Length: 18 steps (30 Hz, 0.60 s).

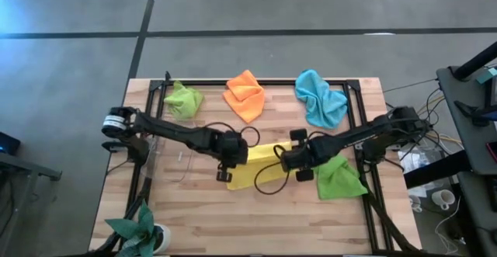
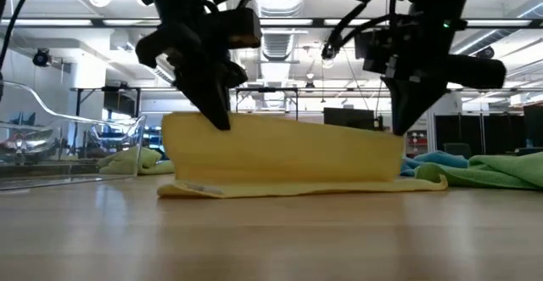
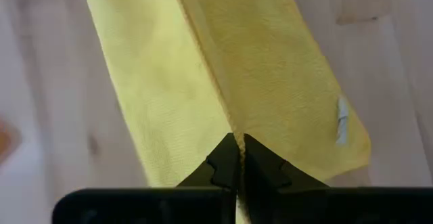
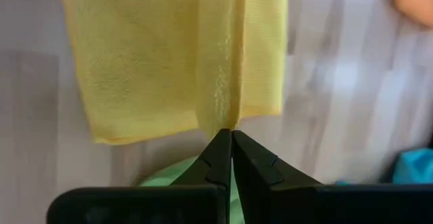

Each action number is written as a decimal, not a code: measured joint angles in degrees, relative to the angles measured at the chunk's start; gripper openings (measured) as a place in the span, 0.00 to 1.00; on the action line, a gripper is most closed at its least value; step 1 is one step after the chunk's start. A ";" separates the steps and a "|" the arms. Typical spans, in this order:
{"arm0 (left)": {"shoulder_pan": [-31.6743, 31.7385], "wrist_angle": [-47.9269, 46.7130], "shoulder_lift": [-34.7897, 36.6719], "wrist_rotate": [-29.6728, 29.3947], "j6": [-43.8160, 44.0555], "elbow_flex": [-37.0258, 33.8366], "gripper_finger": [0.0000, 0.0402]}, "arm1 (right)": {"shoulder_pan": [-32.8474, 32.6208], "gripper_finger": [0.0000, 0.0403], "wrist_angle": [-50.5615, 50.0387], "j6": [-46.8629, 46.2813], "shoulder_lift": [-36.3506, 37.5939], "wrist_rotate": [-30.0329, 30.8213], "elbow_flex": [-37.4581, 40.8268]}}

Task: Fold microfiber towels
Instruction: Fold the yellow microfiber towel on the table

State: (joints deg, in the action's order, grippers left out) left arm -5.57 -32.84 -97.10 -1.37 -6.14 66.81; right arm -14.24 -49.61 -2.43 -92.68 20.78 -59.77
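Here the risk is a crooked fold: if either pinch slips, the yellow towel [image 2: 284, 158] sags unevenly. It hangs at frame centre, lower edge dragging the tabletop [image 2: 271, 238], top corners clamped by the left gripper [image 2: 222, 121] and right gripper [image 2: 400, 128], both closed on it above.
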 joint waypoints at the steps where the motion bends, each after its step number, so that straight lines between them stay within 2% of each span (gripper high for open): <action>1: -0.61 0.75 -0.48 -0.02 0.59 0.00 0.00 | -0.78 0.02 -0.12 -0.42 -0.07 0.01 0.04; 10: -3.51 2.33 -7.03 0.28 4.38 4.62 0.00 | -2.99 0.02 0.30 -2.12 -0.16 0.73 1.06; 16: -3.44 2.35 -8.39 0.22 5.79 6.12 0.00 | -2.98 0.02 -4.41 -1.61 -0.04 9.96 -1.47; 18: -3.42 2.30 -8.25 0.21 5.79 6.08 0.00 | -2.95 0.02 -4.54 -0.35 -0.03 11.11 -2.38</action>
State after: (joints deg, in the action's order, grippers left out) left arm -8.99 -30.54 -105.35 -1.16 -0.35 72.88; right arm -17.19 -54.14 -2.78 -92.71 31.88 -62.15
